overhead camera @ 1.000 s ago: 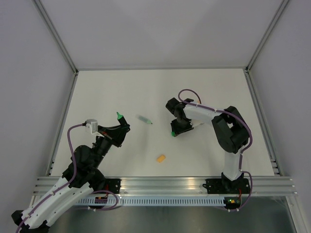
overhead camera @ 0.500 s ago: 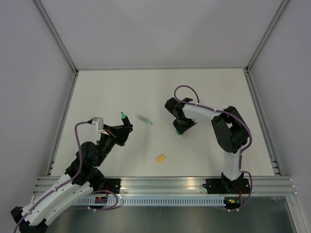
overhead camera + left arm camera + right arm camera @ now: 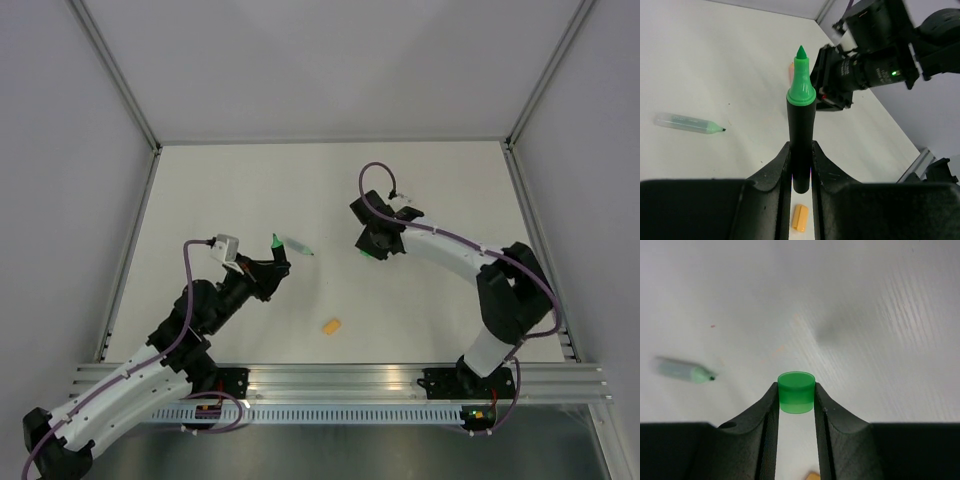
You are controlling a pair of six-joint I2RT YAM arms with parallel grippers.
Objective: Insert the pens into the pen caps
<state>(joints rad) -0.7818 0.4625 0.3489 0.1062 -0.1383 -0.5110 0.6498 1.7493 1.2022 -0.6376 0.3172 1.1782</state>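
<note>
Both grippers have moved toward centre: left gripper [image 3: 801, 150] clamps the black pen [image 3: 801, 125], tip outward; right gripper [image 3: 796, 396] pinches the green cap [image 3: 796, 390]. Slight misalignment could jam tip against cap rim.

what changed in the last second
The left gripper carried the black pen right, toward the centre. The right gripper carried the green cap away from the bases and slightly right. Both grips held. The pale green pen and orange cap lie unmoved.

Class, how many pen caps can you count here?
2: a green cap held in the right gripper, and an orange cap lying loose on the table. Others may be hidden.
</note>
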